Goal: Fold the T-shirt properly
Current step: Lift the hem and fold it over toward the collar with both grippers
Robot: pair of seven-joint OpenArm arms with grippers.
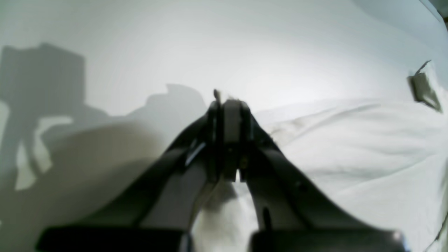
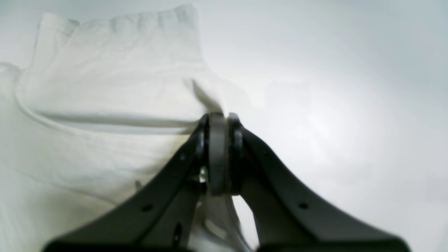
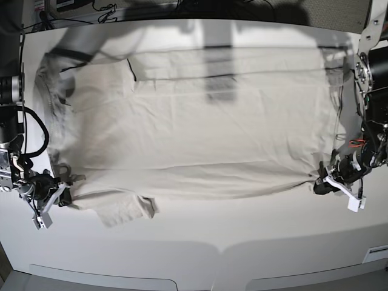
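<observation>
The off-white T-shirt (image 3: 194,133) lies spread flat across the white table, neck end to the left and hem to the right. A short sleeve (image 3: 121,209) sticks out at the near left. My left gripper (image 3: 321,183) is at the near right corner of the hem, shut on the cloth. In the left wrist view the left gripper (image 1: 227,105) has its jaws together, with the T-shirt (image 1: 350,147) spreading to the right. My right gripper (image 3: 60,194) is shut on the cloth beside the near sleeve. The right wrist view shows the right gripper (image 2: 218,120) pinching a fold of the T-shirt (image 2: 105,91).
The white table (image 3: 200,248) has bare surface between the shirt and its front edge. Cables and equipment (image 3: 79,9) lie beyond the far edge. The far sleeve (image 3: 139,66) is folded in with a dark crease. Arm shadows fall on the far part of the shirt.
</observation>
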